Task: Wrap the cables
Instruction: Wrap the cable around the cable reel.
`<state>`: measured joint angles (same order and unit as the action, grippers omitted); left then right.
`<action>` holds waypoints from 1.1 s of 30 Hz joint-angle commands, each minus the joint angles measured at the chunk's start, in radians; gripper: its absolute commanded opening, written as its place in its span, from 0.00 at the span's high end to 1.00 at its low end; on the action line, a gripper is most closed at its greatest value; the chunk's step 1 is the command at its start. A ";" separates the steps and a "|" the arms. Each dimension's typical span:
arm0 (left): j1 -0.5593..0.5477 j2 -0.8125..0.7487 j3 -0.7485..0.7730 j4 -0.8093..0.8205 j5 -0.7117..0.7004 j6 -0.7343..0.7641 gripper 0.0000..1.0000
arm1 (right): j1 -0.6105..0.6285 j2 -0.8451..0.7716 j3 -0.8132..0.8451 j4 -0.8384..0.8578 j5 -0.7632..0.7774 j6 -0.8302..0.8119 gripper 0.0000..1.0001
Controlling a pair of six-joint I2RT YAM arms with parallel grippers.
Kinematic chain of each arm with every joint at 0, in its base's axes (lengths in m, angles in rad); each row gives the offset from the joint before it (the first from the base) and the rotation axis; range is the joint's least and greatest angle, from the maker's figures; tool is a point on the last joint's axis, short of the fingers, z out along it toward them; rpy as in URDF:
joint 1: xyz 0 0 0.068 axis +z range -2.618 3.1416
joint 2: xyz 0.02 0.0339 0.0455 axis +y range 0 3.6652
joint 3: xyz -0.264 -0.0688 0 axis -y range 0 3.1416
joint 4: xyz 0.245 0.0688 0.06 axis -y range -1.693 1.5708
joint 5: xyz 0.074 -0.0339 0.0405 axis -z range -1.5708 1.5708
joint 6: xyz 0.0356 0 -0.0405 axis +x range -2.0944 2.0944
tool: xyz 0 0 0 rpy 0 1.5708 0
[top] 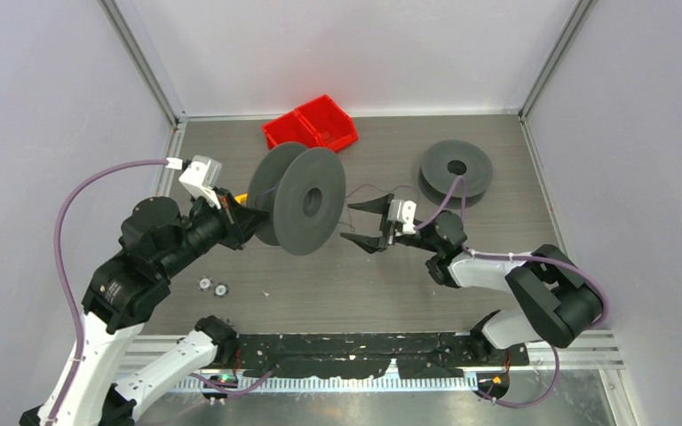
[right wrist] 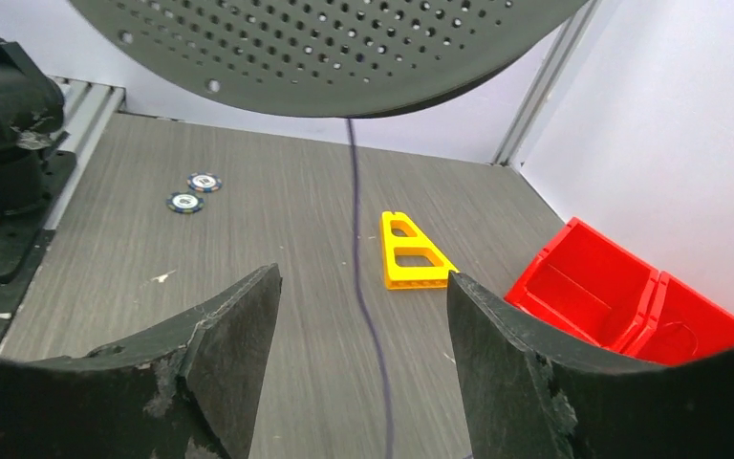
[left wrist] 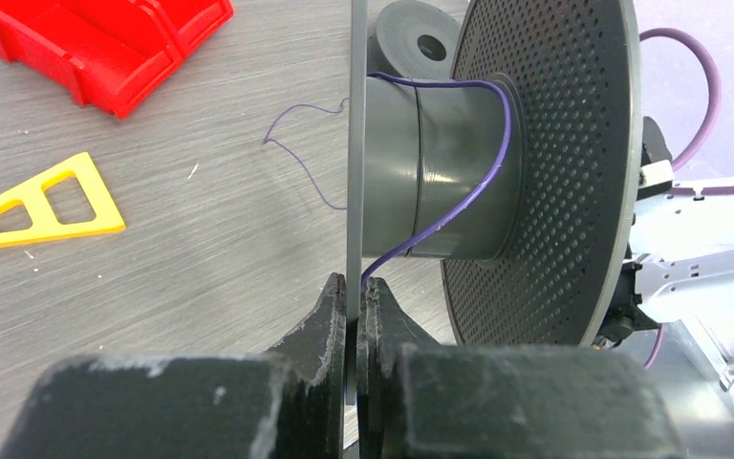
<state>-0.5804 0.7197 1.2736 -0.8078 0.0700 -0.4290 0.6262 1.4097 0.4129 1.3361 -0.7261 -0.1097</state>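
Looping once in a slant across the smooth grey hub of the upright spool (left wrist: 545, 163), the cable (left wrist: 483, 182) is a thin violet wire, thread-like and limp. From the hub it drops toward the left end effector (left wrist: 356, 316) and passes just beside one fingertip. That end effector is clamped tight on the thin rim of the spool's near flange. A loose stretch of the wire curls on the surface (top: 364, 284) beyond that flange.

In the right wrist view the same wire comes down from under the perforated flange and runs between the spread fingers of the right end effector (right wrist: 361, 279). Those fingers stand well apart and touch neither the wire nor the spool.

The spool is dark grey plastic, and its far disc is dotted with small holes. A second spool (top: 455, 170) lies flat near the far right corner. The surface is grey with a wood grain. On it sit two red plastic bins (top: 311, 129), a flat yellow triangle (right wrist: 411, 253) with cut-outs, and two round chips (right wrist: 194, 191) whose markings are too small to read.
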 commanded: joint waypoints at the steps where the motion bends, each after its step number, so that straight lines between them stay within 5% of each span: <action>1: 0.004 -0.025 0.052 0.091 0.014 -0.011 1.00 | -0.004 0.028 0.090 -0.067 0.024 -0.095 0.30; 10: 0.004 -0.043 0.065 0.167 0.044 -0.058 1.00 | 0.013 0.255 0.151 0.049 -0.111 0.029 0.31; 22: 0.005 -0.031 0.049 0.280 -0.286 -0.114 1.00 | 0.157 0.437 0.072 0.257 -0.008 0.166 0.44; 33: 0.006 -0.027 0.043 0.329 -0.370 -0.154 1.00 | 0.318 0.555 0.174 0.285 0.009 0.214 0.52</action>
<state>-0.5793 0.7155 1.3010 -0.6418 -0.2268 -0.5648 0.9253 1.9442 0.5312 1.4536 -0.7414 0.0902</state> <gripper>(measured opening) 0.032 0.523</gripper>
